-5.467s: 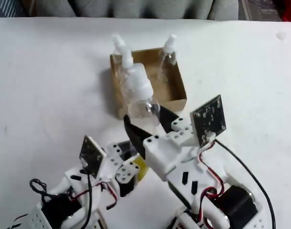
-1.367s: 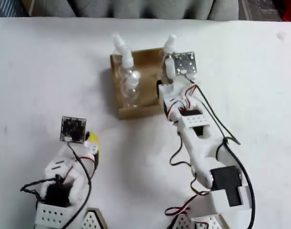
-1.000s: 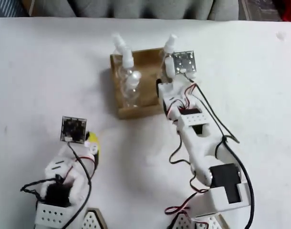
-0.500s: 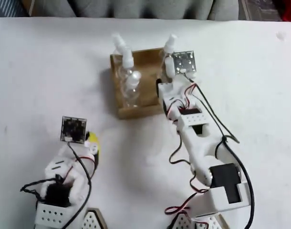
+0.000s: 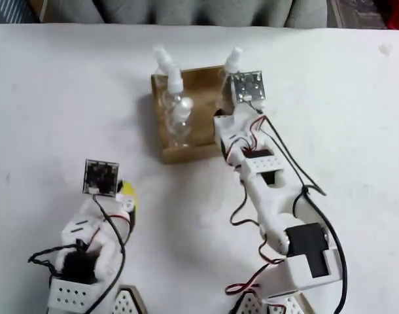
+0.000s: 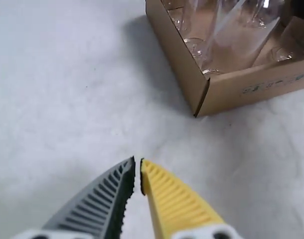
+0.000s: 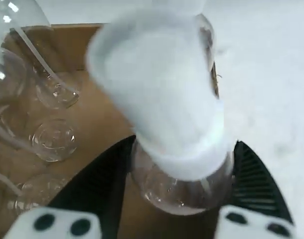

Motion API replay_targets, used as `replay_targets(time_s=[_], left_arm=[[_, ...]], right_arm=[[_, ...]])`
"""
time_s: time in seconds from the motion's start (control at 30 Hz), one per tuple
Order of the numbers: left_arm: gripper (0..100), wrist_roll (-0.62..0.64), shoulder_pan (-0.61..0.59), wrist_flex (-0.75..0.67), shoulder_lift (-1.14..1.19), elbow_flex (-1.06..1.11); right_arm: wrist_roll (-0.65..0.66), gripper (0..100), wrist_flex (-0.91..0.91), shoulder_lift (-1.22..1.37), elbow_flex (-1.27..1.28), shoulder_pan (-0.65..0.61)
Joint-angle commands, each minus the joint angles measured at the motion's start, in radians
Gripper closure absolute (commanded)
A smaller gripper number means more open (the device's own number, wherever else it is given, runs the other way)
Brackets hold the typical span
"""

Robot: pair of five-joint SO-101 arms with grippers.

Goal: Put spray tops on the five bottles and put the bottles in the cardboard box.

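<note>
Bright, even light bleaches the white table [image 5: 69, 85], a soft shadow [image 6: 142, 59] lies beside the box [image 5: 186, 154], and bottles [image 6: 227, 30] inside it glint.

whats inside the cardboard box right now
Clear bottles with spray tops stand in the cardboard box. The right gripper grips one bottle at its right wall; the arm hides the count.

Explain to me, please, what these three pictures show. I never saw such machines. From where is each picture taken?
These are two small robot arms at a white table. One picture looks down from a fixed camera above; the other two come from a camera on each arm's wrist. On the table stands a cardboard box with clear spray bottles inside. The right tool grips one more bottle at the box's corner. The left tool is shut, holding nothing.
</note>
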Motion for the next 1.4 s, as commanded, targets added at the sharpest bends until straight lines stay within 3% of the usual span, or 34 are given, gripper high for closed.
replay_targets(time_s=[0.0,0.47,0.67,0.97,1.37], left_arm=[[98,-0.009,-0.005,0.006,-0.015,-0.003],[98,-0.009,-0.005,0.006,-0.015,-0.003],[98,-0.009,-0.005,0.006,-0.015,-0.003],[98,-0.009,-0.007,0.006,-0.015,-0.003],[98,-0.009,-0.007,0.006,-0.015,-0.003]], right_arm=[[0.011,75.8,-0.012,-0.013,-0.040,-0.022],[0.012,75.5,-0.010,-0.015,-0.040,-0.021],[0.012,60.6,-0.004,-0.015,-0.038,-0.019],[0.012,59.8,0.001,-0.054,-0.032,-0.024],[0.011,59.8,0.519,-0.469,-0.031,-0.079]])
